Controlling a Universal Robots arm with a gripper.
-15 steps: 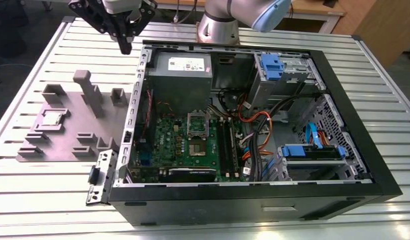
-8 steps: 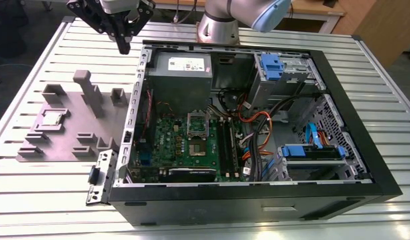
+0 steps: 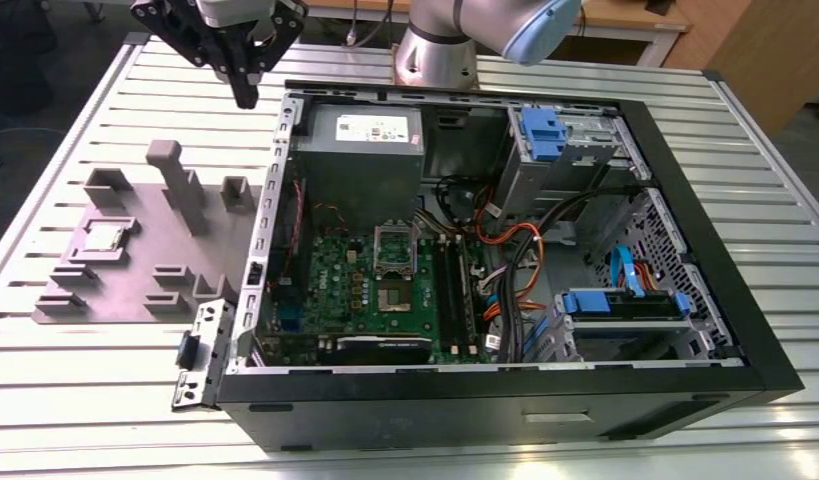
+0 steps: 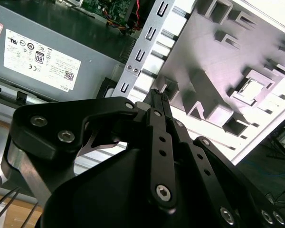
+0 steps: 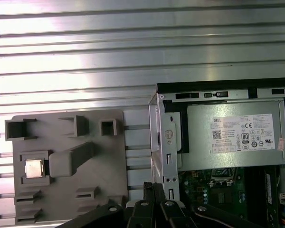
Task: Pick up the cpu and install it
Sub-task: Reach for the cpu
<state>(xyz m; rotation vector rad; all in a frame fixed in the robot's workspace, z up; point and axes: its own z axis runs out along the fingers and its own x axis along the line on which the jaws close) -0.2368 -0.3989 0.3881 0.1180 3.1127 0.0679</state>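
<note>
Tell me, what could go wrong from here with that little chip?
The gripper hangs shut, well apart from the cpu. The cpu lies in a recess of the grey holder beside tall posts, which the gripper might bump. A crooked grasp might leave it tilted at the socket.
</note>
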